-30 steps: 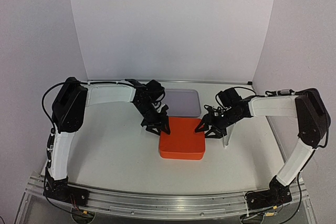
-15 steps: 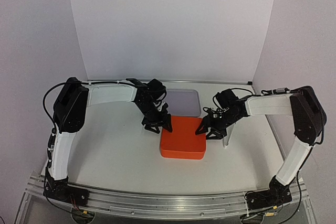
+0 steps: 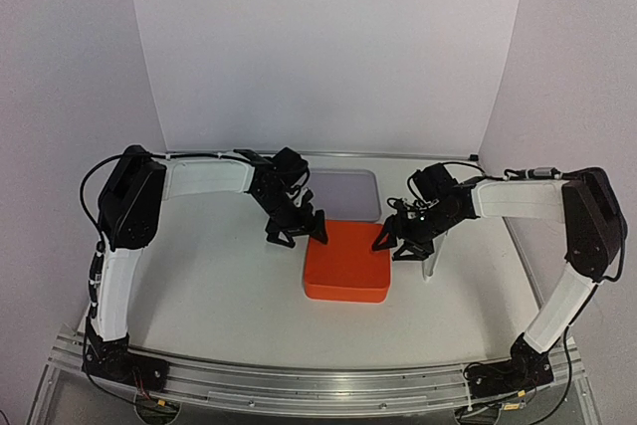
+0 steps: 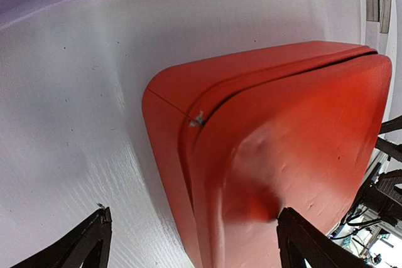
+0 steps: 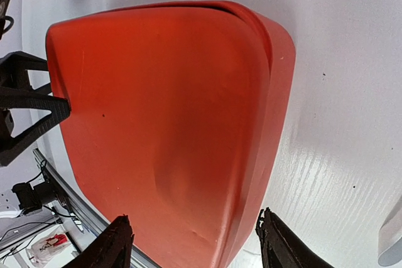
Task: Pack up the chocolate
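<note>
Left claw (image 3: 297, 234) is spread wide, straddling the far-left corner of the red box (image 3: 345, 268) on the bench (image 3: 219, 276), gripping nothing. The box's lid is shut, so I cannot tell where the chocolate is. My right claw (image 3: 395, 244) is parted over the far-right corner, empty.

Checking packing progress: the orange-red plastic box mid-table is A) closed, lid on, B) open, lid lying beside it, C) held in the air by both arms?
A: the orange-red plastic box rests on the white table with its lid seated on top.
</note>
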Motion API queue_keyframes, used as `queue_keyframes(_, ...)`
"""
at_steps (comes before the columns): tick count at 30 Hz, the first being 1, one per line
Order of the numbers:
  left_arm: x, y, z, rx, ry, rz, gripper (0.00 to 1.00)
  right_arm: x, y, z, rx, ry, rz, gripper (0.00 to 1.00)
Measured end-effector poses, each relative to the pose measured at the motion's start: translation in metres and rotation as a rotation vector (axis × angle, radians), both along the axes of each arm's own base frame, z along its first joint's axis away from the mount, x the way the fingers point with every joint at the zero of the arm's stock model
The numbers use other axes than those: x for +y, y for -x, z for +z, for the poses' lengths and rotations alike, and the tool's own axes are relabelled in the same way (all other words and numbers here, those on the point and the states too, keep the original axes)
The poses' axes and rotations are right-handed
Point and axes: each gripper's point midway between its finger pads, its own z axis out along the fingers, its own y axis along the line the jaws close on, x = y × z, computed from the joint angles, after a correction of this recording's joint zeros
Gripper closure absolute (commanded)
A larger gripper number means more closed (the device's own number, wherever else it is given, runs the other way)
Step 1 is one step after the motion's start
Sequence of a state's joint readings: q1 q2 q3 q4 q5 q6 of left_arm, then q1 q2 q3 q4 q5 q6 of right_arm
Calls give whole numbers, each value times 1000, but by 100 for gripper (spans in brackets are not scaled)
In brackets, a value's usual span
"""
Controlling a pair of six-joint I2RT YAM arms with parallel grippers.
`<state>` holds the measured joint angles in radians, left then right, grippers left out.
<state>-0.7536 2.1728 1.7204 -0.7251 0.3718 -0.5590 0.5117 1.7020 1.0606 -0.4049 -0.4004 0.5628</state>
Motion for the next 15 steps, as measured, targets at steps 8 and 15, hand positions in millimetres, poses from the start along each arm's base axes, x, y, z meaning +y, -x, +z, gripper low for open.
queue_keyframes(8,-3,-5,-2,16,74,6,20,2,-3,0,-4,5,12,36)
queue_keyframes(15,-3,-13,-1,13,111,19,24,6,-14,-8,0,19,10,40)
